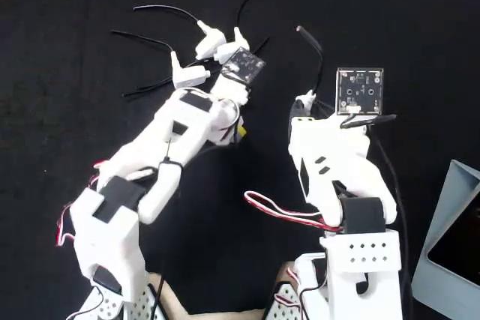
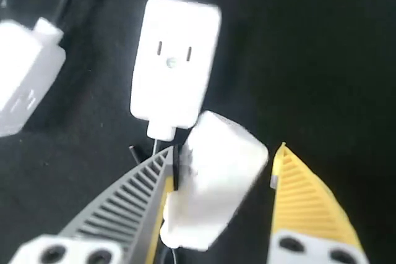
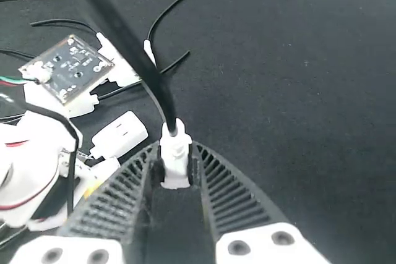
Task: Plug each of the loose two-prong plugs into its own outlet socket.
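- My left gripper (image 2: 224,149) is spread wide, not yet gripping the tilted white plug (image 2: 210,183) between the gray and yellow fingers.
- Just past it is an outlet socket (image 2: 176,60), slots showing. A second socket (image 2: 25,78) lies beside it.
- My right gripper (image 3: 175,149) is clenched on a corded plug (image 3: 174,168).
- My left arm (image 1: 172,140) is stretched out to the sockets; my right arm (image 1: 337,170) is drawn in.
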You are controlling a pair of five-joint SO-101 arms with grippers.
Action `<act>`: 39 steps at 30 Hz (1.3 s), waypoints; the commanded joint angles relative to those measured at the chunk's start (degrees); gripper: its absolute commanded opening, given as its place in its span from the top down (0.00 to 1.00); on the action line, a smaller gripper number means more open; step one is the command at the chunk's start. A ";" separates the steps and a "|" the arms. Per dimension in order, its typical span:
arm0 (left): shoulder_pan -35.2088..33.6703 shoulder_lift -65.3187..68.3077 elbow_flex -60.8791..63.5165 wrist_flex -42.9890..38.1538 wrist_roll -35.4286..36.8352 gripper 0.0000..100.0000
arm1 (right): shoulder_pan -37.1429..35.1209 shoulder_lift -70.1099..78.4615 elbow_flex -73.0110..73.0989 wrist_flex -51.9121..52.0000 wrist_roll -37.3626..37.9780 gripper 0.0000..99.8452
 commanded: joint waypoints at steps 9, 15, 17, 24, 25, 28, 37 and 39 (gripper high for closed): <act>-1.36 0.26 -0.66 0.79 -0.44 0.98 | 0.62 -0.40 -2.15 -1.14 -0.18 0.99; 1.27 -2.29 -1.27 13.71 -0.44 0.97 | 0.62 -0.40 -2.15 -1.14 -0.18 0.99; 2.42 -5.27 0.84 16.35 -0.44 0.97 | 0.62 -0.40 -2.15 -1.14 -0.18 0.99; 7.69 -21.01 14.99 16.88 -0.18 0.97 | 0.62 -0.40 -2.15 -1.05 -0.18 0.99; 8.04 -22.86 16.66 16.79 -0.26 0.97 | 0.62 -0.40 -2.15 -1.05 -0.18 0.99; 6.99 -25.32 20.26 14.24 -0.26 0.97 | 0.70 -0.40 -2.15 -1.05 -0.18 0.99; -2.68 -25.93 20.88 12.84 -0.35 0.75 | 0.62 -0.40 -1.45 -1.32 -0.18 0.99; -4.00 -26.02 20.35 12.57 -0.44 0.74 | 0.62 -0.40 -1.36 -1.32 -0.18 0.99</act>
